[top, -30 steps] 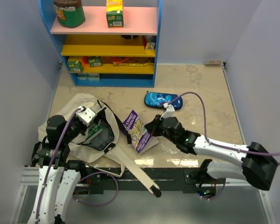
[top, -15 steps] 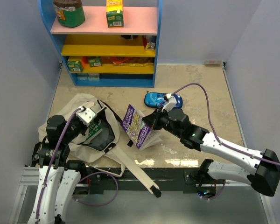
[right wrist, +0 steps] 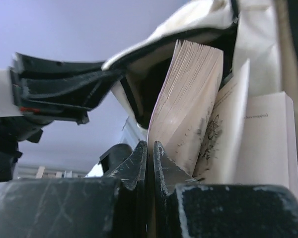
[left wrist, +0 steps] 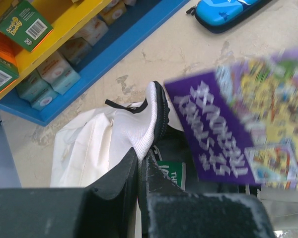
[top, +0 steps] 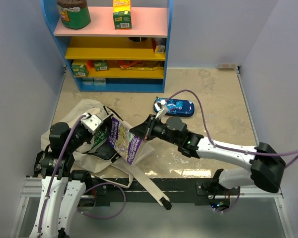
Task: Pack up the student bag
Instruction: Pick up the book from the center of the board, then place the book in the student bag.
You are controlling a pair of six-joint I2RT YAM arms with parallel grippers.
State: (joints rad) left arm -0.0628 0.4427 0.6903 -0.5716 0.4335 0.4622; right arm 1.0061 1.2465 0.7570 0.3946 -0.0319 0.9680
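The cream student bag (top: 82, 111) lies at the table's near left, its dark mouth facing right. My left gripper (top: 97, 124) is shut on the bag's white mesh rim (left wrist: 151, 119) and holds it up. Inside the mouth shows a green book (left wrist: 171, 173). My right gripper (top: 145, 130) is shut on the cover of a purple book (top: 123, 140), which hangs tilted right at the bag's mouth. In the right wrist view the book's pages (right wrist: 188, 99) fan open above the fingers (right wrist: 136, 163), with the bag's rim just beyond. The left wrist view has the purple cover (left wrist: 228, 139) blurred, close over the opening.
A blue pencil case (top: 175, 106) lies behind the right arm. A blue shelf unit (top: 114, 49) with boxes and a jar stands at the back. The bag's long beige strap (top: 149, 183) trails over the table's front edge. Walls close in on both sides.
My right arm has swung left, carrying the purple book from the middle of the table to the bag's mouth. The left gripper has kept its hold on the rim.
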